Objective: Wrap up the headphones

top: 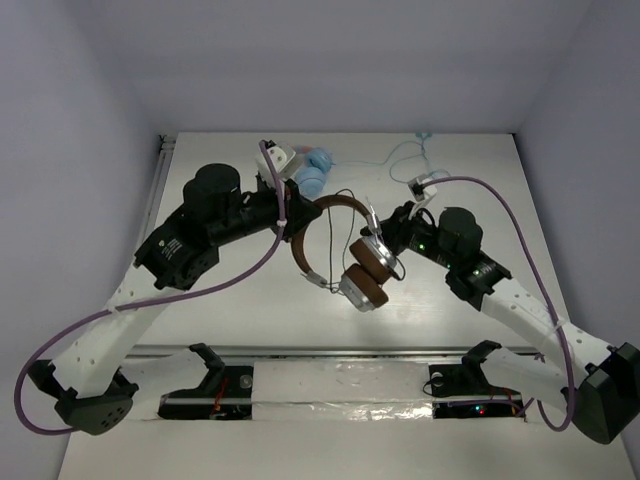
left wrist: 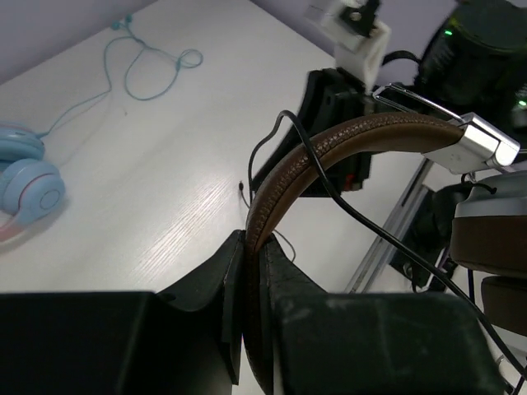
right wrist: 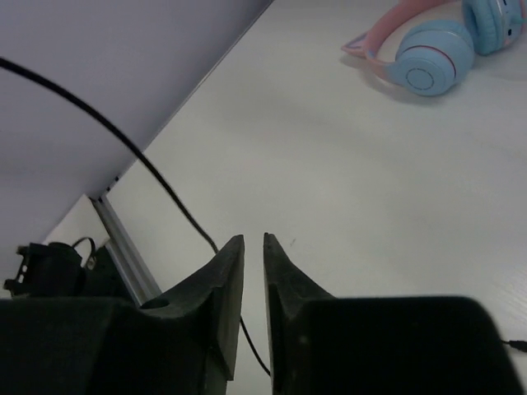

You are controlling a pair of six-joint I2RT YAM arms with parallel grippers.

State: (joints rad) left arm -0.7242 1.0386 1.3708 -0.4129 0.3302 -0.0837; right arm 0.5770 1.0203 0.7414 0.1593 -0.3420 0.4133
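Top external, headphones [top: 371,264] central, edges seemingly far

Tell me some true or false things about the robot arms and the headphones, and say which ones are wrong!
1. The left gripper pinches the headphones by the brown headband. True.
2. The blue and pink headphones hang in the air. False: they lie on the table.
3. The headphones have a thin black cable. True.
4. The right gripper grabs the brown headband too. False: its jaws stand slightly apart, with only the cable near them.
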